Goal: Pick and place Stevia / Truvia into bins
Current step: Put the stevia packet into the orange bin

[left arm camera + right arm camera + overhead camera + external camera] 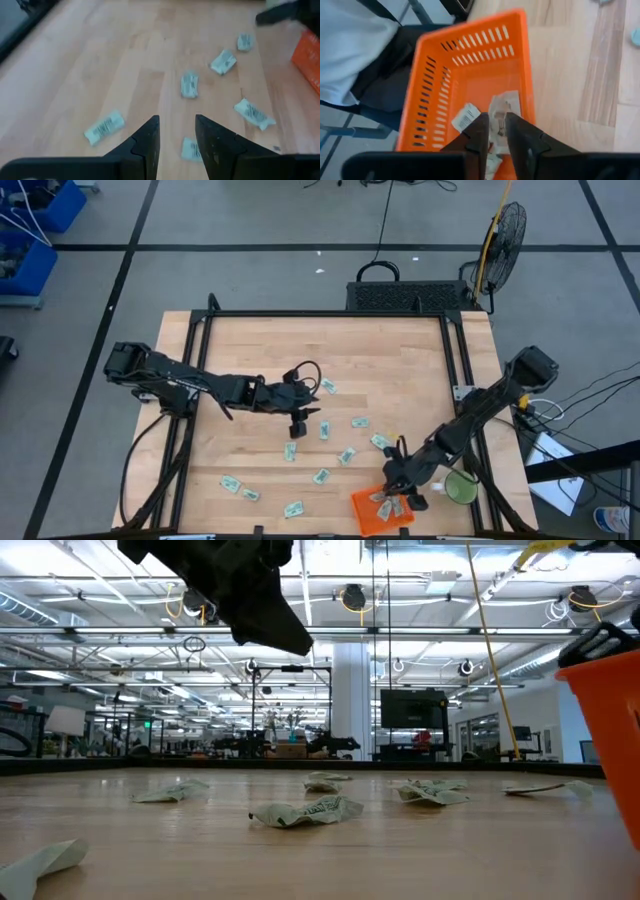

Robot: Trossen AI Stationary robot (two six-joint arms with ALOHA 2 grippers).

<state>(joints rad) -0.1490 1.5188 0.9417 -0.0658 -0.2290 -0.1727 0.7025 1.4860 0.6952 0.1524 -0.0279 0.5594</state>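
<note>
High view: green mug (461,488) just beside orange basket (381,511); sachets (322,476) scattered.

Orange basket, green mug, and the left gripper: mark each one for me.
orange basket (366,517): high view, bare floor near its left rim.
green mug (461,489): high view, centre of its opening.
left gripper (298,423): high view, between its fingertips.
</note>
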